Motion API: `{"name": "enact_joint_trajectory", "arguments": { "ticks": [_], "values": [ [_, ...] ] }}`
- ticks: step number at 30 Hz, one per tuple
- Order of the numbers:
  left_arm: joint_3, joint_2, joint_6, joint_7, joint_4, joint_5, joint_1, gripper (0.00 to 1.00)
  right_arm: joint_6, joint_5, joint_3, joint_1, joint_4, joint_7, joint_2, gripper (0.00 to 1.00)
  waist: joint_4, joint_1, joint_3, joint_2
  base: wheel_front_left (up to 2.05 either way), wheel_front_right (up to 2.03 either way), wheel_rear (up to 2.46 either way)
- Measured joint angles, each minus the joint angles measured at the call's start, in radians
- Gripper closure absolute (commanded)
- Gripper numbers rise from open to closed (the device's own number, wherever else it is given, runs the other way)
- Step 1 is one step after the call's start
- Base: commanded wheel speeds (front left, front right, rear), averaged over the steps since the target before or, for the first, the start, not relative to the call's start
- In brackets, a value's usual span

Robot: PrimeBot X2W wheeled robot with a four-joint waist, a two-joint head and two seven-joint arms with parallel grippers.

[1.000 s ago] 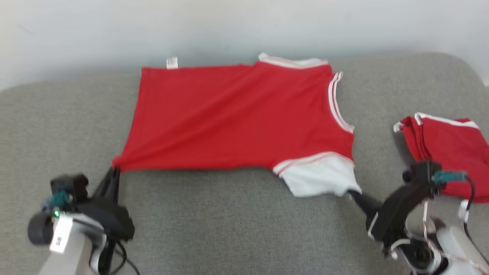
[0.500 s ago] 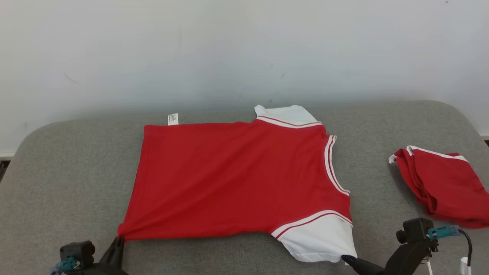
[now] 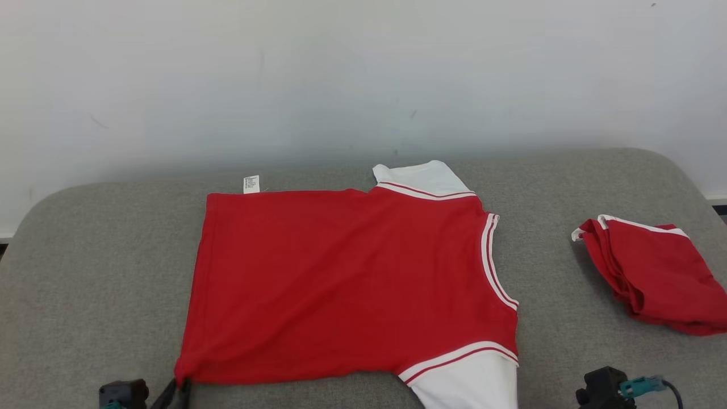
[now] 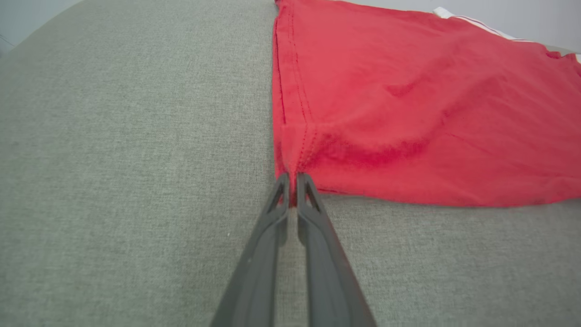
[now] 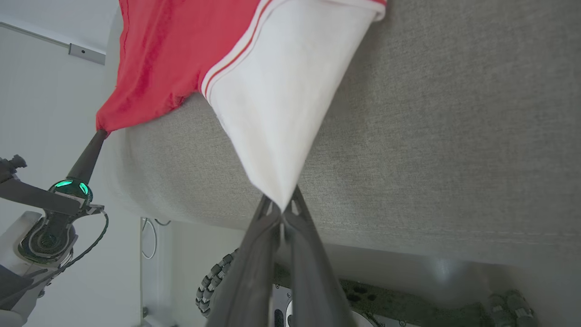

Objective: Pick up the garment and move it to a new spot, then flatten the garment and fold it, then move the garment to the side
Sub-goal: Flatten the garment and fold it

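Cushion (image 3: 85,272) holds garment (image 3: 341,284), near corners clamped by left pincer (image 4: 292,181), right pincer (image 5: 281,211).

One spread shirt (image 3: 341,284), one folded garment (image 3: 653,278), one grey cushion (image 3: 96,255), two claws, left claw (image 4: 292,179), right claw (image 5: 281,207)

In the head view, the bottom edge cuts off the garment (image 3: 341,284) at its near white sleeve (image 3: 471,386) and most of the left gripper (image 3: 182,389). Print on the label (image 3: 251,184) is too small to read.
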Motion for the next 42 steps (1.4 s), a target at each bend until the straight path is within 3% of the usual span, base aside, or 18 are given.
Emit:
{"name": "enact_joint_trajectory", "arguments": {
  "ticks": [5,8,14,19,26,32,37,42],
  "values": [
    [-0.011,0.009,0.013,0.008,0.007,0.014,0.000,0.00,-0.008,-0.032,0.035,0.000,0.030,0.009,0.006,0.00,-0.002,0.0000,0.009,0.0000,0.00,0.00,0.00],
    [0.000,0.017,0.045,-0.008,-0.002,0.033,0.003,0.00,-0.015,-0.091,0.030,-0.009,0.034,-0.027,-0.003,0.00,0.000,0.0000,0.010,0.0001,0.00,0.00,0.00],
    [0.063,0.020,0.130,-0.060,-0.099,0.034,0.014,0.00,-0.031,-0.198,-0.064,-0.080,0.018,-0.201,-0.007,0.00,0.007,0.0000,-0.006,0.0001,0.00,0.00,0.00],
    [0.081,0.011,0.157,-0.066,-0.201,0.054,0.044,0.00,-0.044,-0.279,-0.126,-0.113,-0.006,-0.368,0.029,0.00,0.011,0.0000,-0.030,0.0001,0.00,0.00,0.00],
    [0.113,-0.014,0.166,-0.066,-0.323,0.055,0.124,0.00,-0.051,-0.398,-0.161,-0.120,-0.022,-0.561,0.067,0.00,0.009,-0.0001,-0.063,0.0001,0.00,0.00,0.00],
    [0.122,0.000,0.167,-0.066,-0.404,0.072,0.179,0.00,-0.051,-0.469,-0.117,-0.128,0.011,-0.634,0.074,0.00,-0.006,0.0000,-0.071,0.0001,0.00,0.00,0.00],
    [0.114,0.001,0.171,-0.066,-0.449,0.107,0.187,0.00,-0.051,-0.529,-0.090,-0.146,0.059,-0.674,0.038,0.00,-0.013,0.0000,-0.067,0.0001,0.00,0.00,0.00],
    [0.116,-0.013,0.175,-0.066,-0.472,0.108,0.200,0.00,-0.029,-0.567,-0.060,-0.146,0.077,-0.705,0.008,0.00,-0.016,0.0000,-0.060,0.0001,0.00,0.00,0.00]
  ]
}}
